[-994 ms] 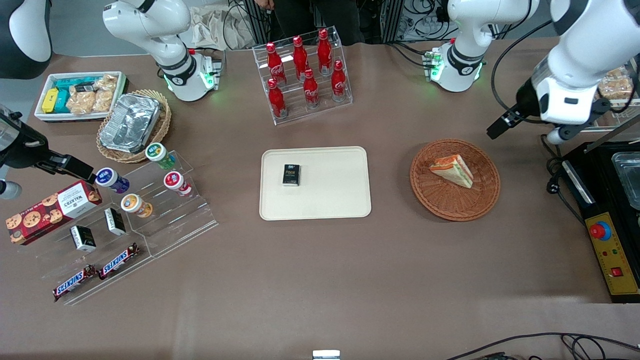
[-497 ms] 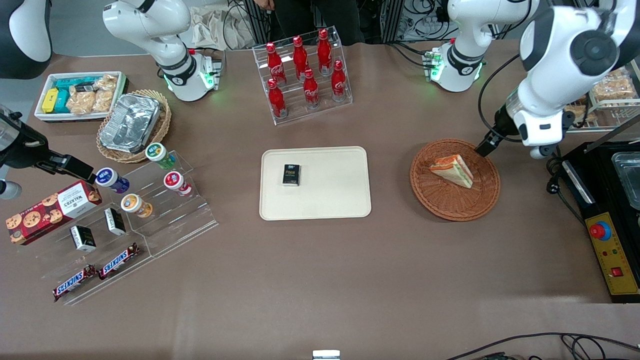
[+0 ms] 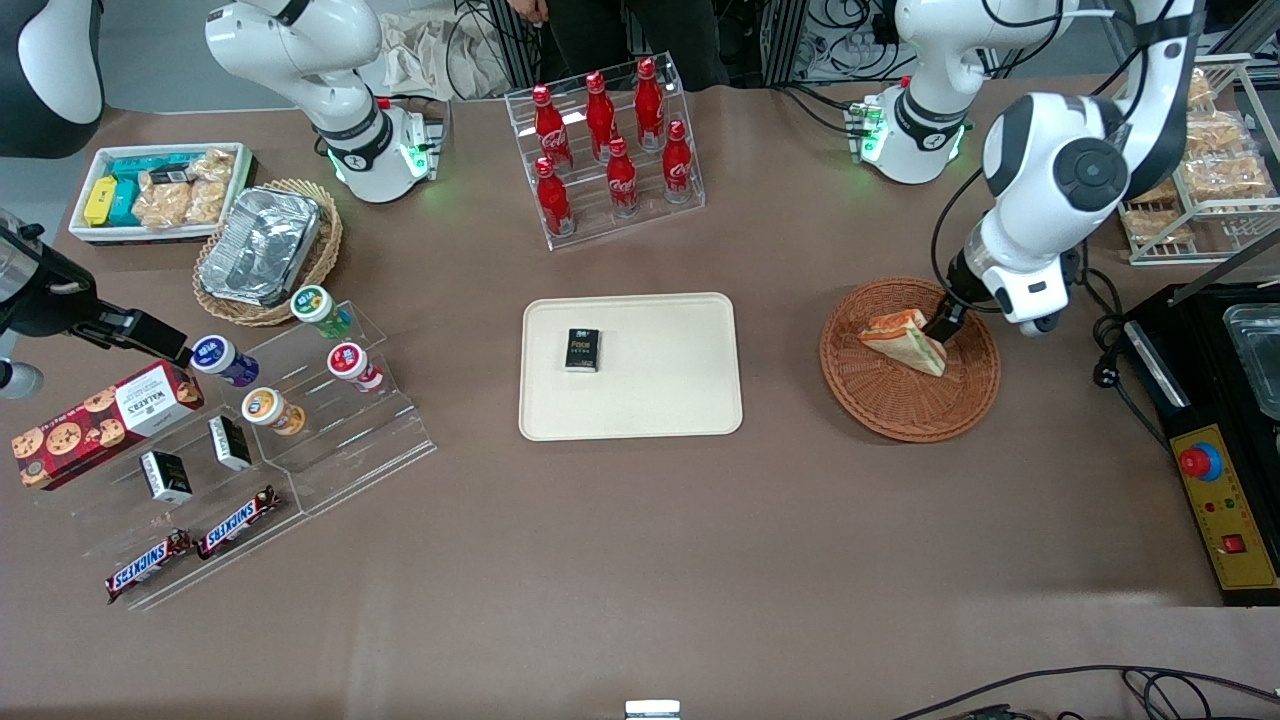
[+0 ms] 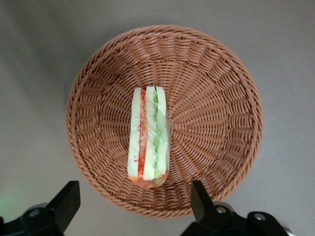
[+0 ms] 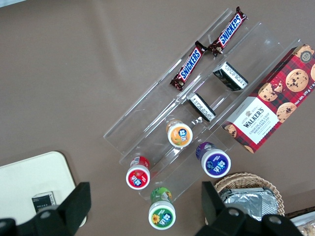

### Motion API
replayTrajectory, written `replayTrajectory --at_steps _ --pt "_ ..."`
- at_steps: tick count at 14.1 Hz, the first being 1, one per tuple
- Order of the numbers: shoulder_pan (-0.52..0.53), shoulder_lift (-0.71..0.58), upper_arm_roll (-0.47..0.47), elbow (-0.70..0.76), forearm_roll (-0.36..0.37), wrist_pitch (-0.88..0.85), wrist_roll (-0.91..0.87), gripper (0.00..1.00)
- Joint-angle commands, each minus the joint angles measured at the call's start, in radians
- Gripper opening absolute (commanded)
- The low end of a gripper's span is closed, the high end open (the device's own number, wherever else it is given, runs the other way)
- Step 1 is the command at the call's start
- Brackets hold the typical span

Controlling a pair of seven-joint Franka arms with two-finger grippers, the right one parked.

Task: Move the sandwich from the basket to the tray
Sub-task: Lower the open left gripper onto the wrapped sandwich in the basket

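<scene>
Basically nothing done yet: sandwich (image 4: 148, 133) sits untouched in the basket (image 3: 880, 405). Gripper (image 4: 135, 204) hovers above it, jaws wide open, holding nothing. Left: descend, grab, carry to tray (image 3: 660, 400), which has only a small black box (image 3: 582, 350) on it.

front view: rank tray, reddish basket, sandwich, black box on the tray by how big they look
1. tray
2. basket
3. sandwich
4. black box

The gripper hangs open above the sandwich, covering part of it.
</scene>
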Motion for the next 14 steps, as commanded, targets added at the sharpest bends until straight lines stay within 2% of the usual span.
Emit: replayTrajectory --at_steps 1,4,6,14 --pt "-0.024 0.044 0.003 -0.002 0.019 0.058 -0.05 1.0" --pt "-0.032 0.1 0.004 -0.003 0.024 0.124 -0.048 1.0" --pt "-0.038 0.135 0.004 -0.011 0.067 0.159 -0.053 1.0" --pt "-0.04 0.189 0.007 -0.072 0.069 0.291 -0.07 1.0"
